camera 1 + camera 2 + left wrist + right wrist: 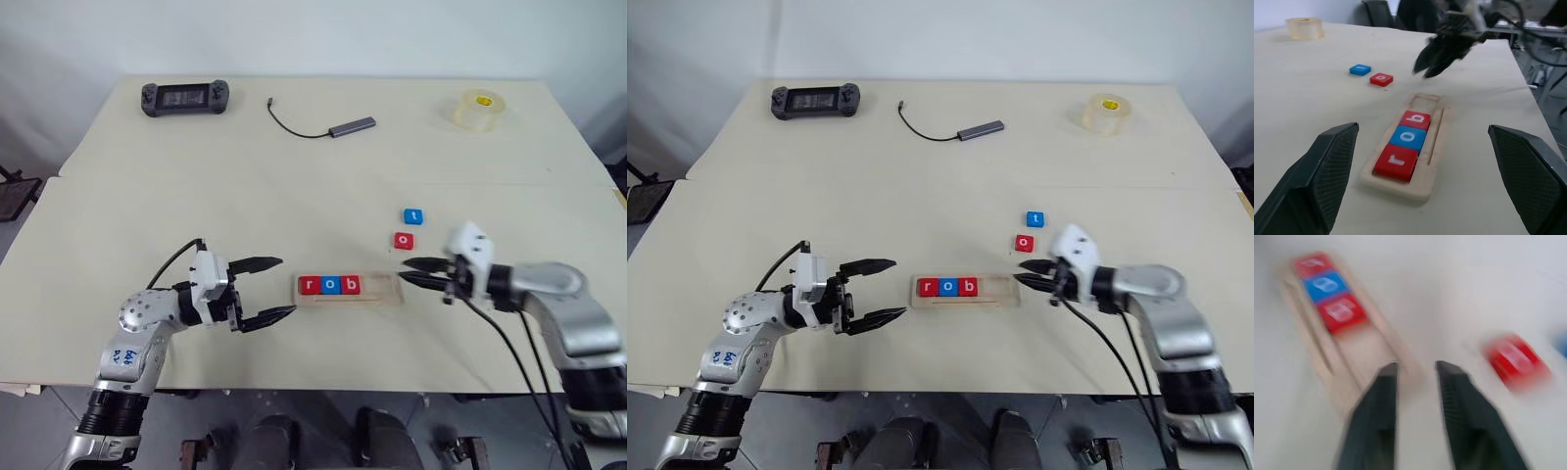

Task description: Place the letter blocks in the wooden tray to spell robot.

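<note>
So the wooden tray sits near the front edge of the tabletop, and it's got three letter blocks in its left part: red r, blue o, red b, side by side. The tray's right part is bare wood. The other two blocks lie flat on the tabletop just behind the tray's right end: a red o and, a little farther back, a blue t.

The left gripper hangs off the tray's left end, fingers spread wide, nothing in them. The right gripper sits just off the tray's right end, fingers parted by a narrow gap, holding nothing.

At the far edge: a handheld game console, a USB hub with cable and a tape roll.
</note>
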Motion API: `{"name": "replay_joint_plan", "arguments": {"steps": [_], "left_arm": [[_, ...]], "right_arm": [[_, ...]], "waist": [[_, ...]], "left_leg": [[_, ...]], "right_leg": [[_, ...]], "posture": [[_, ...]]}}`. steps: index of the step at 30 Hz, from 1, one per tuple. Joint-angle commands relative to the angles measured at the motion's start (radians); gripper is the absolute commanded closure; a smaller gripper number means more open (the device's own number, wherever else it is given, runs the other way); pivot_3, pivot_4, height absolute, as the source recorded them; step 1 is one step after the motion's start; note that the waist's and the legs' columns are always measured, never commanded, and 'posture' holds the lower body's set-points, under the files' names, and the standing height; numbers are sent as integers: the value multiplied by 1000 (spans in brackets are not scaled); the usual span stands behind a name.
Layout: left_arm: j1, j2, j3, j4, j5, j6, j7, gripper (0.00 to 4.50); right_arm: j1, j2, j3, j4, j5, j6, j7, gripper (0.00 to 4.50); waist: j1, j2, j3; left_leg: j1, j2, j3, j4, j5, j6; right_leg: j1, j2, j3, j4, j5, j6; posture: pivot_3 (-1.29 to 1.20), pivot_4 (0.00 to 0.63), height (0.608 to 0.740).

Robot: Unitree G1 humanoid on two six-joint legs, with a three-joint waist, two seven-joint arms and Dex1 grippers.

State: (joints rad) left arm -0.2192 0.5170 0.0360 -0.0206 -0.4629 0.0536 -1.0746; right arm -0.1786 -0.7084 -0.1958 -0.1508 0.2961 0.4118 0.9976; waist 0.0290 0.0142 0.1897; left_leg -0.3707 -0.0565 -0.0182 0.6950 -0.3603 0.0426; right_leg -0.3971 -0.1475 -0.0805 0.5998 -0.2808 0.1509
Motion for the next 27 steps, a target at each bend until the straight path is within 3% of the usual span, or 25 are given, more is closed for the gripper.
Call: {"name": "replay_joint_plan", "arguments": {"steps": [1, 6, 12, 16, 24, 27], "left_arm": [[-8, 2, 37, 4, -7, -10, 21, 0], [-14, 16, 36, 27, -7, -7, -4, 0], [-54, 11, 34, 65, 5, -30, -19, 0], [-57, 7, 29, 66, 7, -39, -20, 0], [-42, -7, 25, 38, 17, -40, 12, 0], [-12, -11, 29, 8, 21, -42, 29, 0]], "right_arm": [[141, 42, -173, -76, 24, -100, -95, 1833], [329, 130, -297, -92, 1, -299, -194, 53], [401, 173, -327, -30, 0, -427, -248, 22], [292, 145, -263, -15, 21, -378, -261, 22], [-63, 9, -101, -17, 94, 119, -313, 22], [-276, -6, 8, 42, 56, 316, -370, 22]], "waist": [[-1, 0, 0], [-7, 0, 0], [-8, 0, 0], [-14, 1, 0], [-25, 1, 0], [-28, 1, 0]], "left_leg": [[0, 0, 0, 0, 0, 0], [2, 1, 2, 0, 0, 0], [4, 1, 3, 0, 0, 0], [5, 1, 4, 0, 0, 0], [3, 2, 2, 2, 0, 0], [1, 2, 1, 1, 0, 0]], "right_leg": [[0, 0, 0, 0, 0, 0], [0, 1, 2, 1, 0, 0], [1, 1, 4, 3, 0, 0], [1, 1, 5, 3, 0, 0], [0, 1, 3, 3, 0, 0], [0, 0, 3, 3, 0, 0]], "posture": [[0, 150, 740], [0, 150, 740], [0, 150, 740], [0, 150, 740], [0, 150, 740], [0, 150, 740]]}}
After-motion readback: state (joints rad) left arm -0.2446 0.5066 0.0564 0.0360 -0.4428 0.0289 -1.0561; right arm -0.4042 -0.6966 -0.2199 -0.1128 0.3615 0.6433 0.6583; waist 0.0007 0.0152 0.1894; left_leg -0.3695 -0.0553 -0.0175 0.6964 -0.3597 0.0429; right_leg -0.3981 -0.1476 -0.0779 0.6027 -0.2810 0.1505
